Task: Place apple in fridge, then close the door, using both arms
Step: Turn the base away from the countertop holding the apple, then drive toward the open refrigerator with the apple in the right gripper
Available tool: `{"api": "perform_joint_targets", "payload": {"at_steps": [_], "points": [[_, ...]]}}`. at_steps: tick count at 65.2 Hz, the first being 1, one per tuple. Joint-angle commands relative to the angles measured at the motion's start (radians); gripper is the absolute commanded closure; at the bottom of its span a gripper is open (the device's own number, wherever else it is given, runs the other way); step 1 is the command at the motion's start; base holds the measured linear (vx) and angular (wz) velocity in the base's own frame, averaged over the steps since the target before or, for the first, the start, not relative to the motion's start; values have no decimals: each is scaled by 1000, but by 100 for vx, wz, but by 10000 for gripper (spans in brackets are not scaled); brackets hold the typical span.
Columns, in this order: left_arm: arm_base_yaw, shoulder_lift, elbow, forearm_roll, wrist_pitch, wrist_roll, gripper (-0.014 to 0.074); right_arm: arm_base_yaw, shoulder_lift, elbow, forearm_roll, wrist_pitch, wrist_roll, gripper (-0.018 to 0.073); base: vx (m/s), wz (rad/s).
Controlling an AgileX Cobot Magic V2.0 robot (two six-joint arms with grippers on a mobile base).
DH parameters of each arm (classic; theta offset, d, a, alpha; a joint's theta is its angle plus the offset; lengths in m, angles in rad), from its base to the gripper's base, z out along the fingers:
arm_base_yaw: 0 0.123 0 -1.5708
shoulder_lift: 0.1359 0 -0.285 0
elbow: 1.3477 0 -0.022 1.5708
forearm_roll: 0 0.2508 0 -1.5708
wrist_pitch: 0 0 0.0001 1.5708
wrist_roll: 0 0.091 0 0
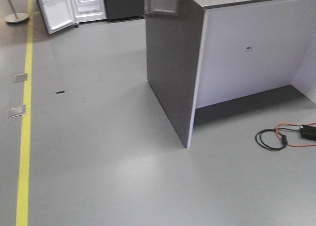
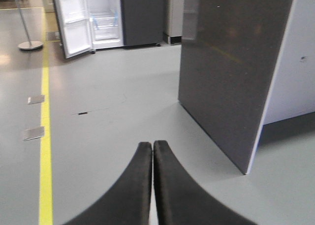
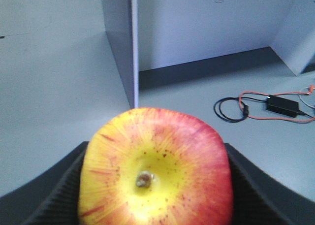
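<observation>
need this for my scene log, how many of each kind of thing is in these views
apple: 1
fridge: 1
counter cabinet: 1
floor plate: 2
power adapter with cable: 1
stanchion base: 1
total: 7

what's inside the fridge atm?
With the door open, the fridge shows a white interior with shelves and blue tape; nothing visible on them from this distance. The half behind the closed dark door is hidden. The apple isn't in yet.
</observation>
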Motion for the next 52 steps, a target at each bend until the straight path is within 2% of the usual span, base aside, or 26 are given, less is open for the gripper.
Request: {"api": "perform_joint_targets", "payload": {"at_steps": [1, 52], "points": [[-1, -14, 20, -6, -74, -4, 602, 2, -3, -30, 1, -81, -6, 344, -3, 32], [-1, -14, 20, -6, -74, -4, 602, 2, -3, -30, 2, -81, -6, 344, -1, 31]]}}
